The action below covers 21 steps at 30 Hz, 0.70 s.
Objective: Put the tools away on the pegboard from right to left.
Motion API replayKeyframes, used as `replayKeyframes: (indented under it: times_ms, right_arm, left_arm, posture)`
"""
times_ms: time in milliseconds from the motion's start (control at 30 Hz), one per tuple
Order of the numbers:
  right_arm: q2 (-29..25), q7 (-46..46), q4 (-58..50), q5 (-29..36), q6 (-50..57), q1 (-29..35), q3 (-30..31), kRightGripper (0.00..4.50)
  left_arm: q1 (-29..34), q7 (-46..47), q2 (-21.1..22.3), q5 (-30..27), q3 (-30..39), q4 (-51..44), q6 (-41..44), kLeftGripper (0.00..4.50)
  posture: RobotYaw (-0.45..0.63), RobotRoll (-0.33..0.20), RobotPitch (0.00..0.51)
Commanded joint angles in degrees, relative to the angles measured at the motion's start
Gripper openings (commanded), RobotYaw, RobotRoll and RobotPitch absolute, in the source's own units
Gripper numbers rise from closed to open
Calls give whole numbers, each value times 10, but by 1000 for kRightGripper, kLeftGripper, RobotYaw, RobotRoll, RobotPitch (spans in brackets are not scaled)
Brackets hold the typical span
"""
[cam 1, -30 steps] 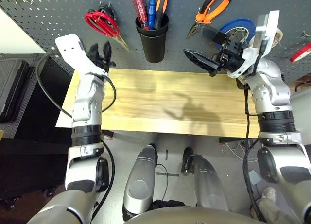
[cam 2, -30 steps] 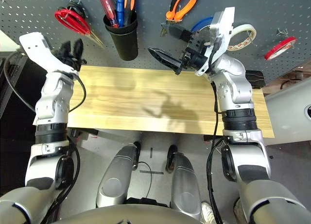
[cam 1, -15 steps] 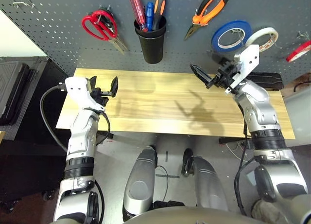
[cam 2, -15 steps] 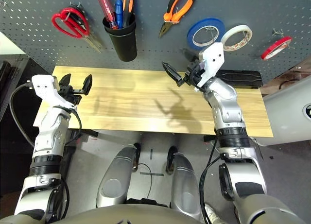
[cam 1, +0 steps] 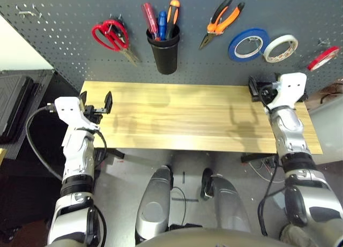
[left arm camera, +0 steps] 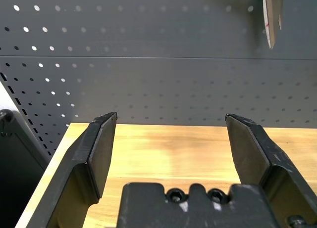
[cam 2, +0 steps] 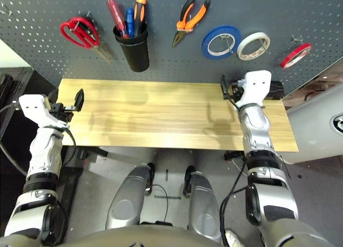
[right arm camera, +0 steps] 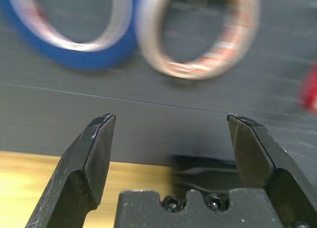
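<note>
Both grippers, left gripper (cam 1: 94, 100) and right gripper (cam 1: 261, 90), gape empty while the stiff, light red-handled scissors (cam 1: 111, 35) hang by their loops, the natural hold

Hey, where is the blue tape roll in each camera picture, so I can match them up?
Left eye view: blue tape roll hangs on the pegboard, upper right.
Right eye view: upper right of centre.
Left wrist view: not in it.
Right wrist view: it is in the upper left corner.
Shared landmark: the white tape roll hangs right beside it, toward the robot's right.
</note>
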Motion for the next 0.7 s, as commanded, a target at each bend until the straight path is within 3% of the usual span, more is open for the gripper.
replayKeyframes:
  times_ms: [33,700]
  right_arm:
    - [-13,-25,45,-3,-31,3,-18,4500]
    - [-23,-36,110,3,-65,-11,-24,4500]
  left_arm:
    - [-9,-17,10,2,4,32,-18,4471]
    - [-32,-33,24,-3,15,70,-45,4471]
  posture:
    - [227,0,191]
    - [200,0,208]
